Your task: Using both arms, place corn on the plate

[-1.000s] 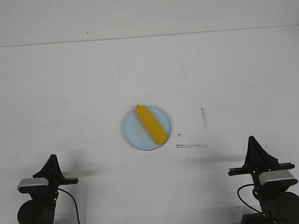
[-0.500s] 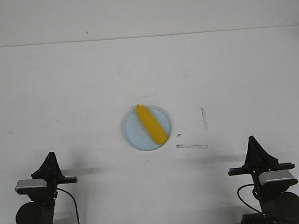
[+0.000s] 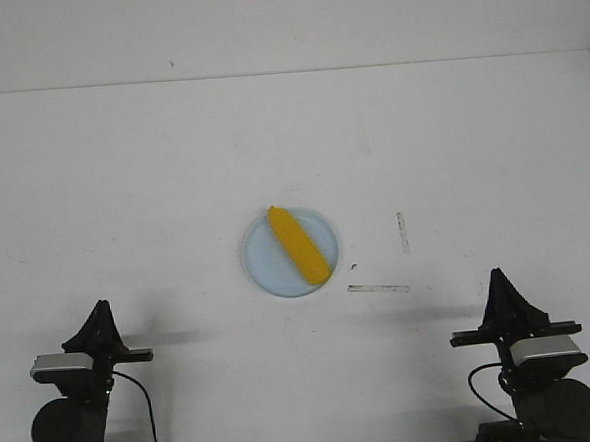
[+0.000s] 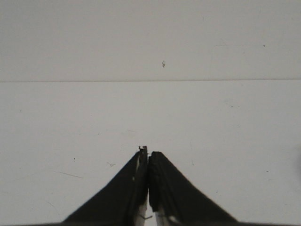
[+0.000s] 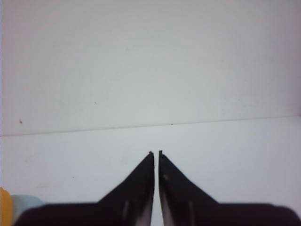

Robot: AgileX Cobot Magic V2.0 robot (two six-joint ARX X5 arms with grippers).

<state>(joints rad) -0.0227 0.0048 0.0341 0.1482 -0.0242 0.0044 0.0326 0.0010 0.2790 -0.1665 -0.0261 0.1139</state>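
Observation:
The yellow corn (image 3: pixel 298 245) lies slantwise on the pale blue plate (image 3: pixel 265 265) in the middle of the white table. Both arms sit folded back at the near edge, well apart from the plate. My left gripper (image 3: pixel 99 310) is at the near left, shut and empty; its black fingers (image 4: pixel 164 183) press together over bare table. At the near right my right gripper (image 3: pixel 497 275) is shut with only a hairline slit between its fingertips (image 5: pixel 165 174). A sliver of the corn (image 5: pixel 4 205) and the plate (image 5: pixel 23 202) shows at the edge of the right wrist view.
Two short strips of clear tape (image 3: pixel 378 288) (image 3: pixel 403 231) lie on the table just right of the plate. The table's far edge (image 3: pixel 286 73) meets a white wall.
The left arm has barely moved at the near edge. The corn, the plate and the right arm have not moved.

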